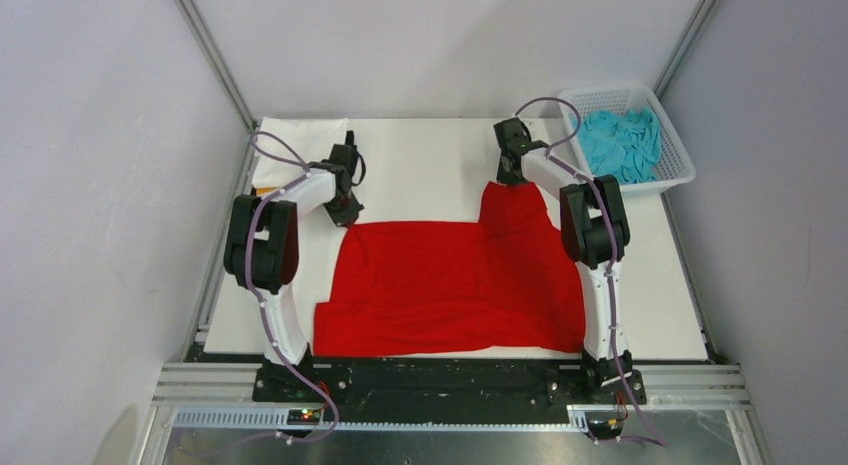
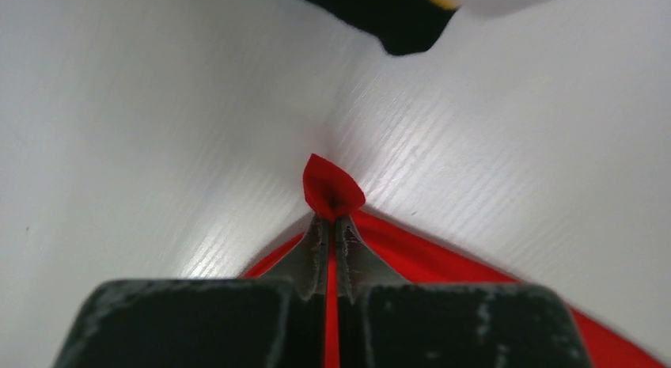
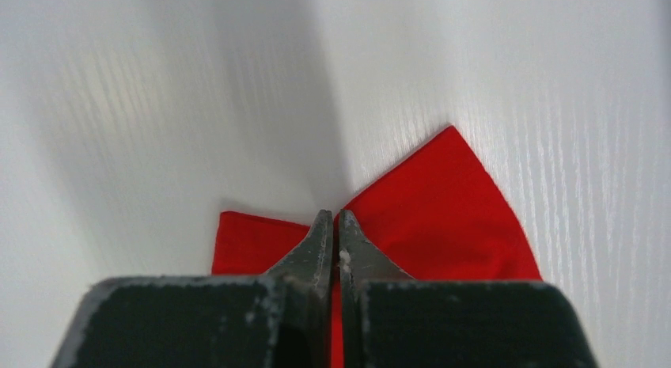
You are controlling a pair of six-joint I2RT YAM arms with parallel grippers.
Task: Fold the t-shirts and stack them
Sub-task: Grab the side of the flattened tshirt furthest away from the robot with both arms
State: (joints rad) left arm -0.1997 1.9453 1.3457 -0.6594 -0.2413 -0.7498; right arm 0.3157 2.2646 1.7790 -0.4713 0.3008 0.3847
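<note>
Left gripper [image 2: 331, 220] is clamped on a corner of the red t-shirt [image 1: 450, 285] at 10 o'clock; right gripper [image 3: 333, 218] is clamped on its 1 o'clock corner.

A robotics lab cell — plain white walls [image 1: 440, 45], aluminium frame rails [image 1: 200, 385].

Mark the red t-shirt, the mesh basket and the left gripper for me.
red t-shirt [image 1: 450, 280]: top external view, middle of the spread cloth.
mesh basket [image 1: 675, 140]: top external view, right wall.
left gripper [image 2: 332, 221]: left wrist view, between its fingertips.
</note>
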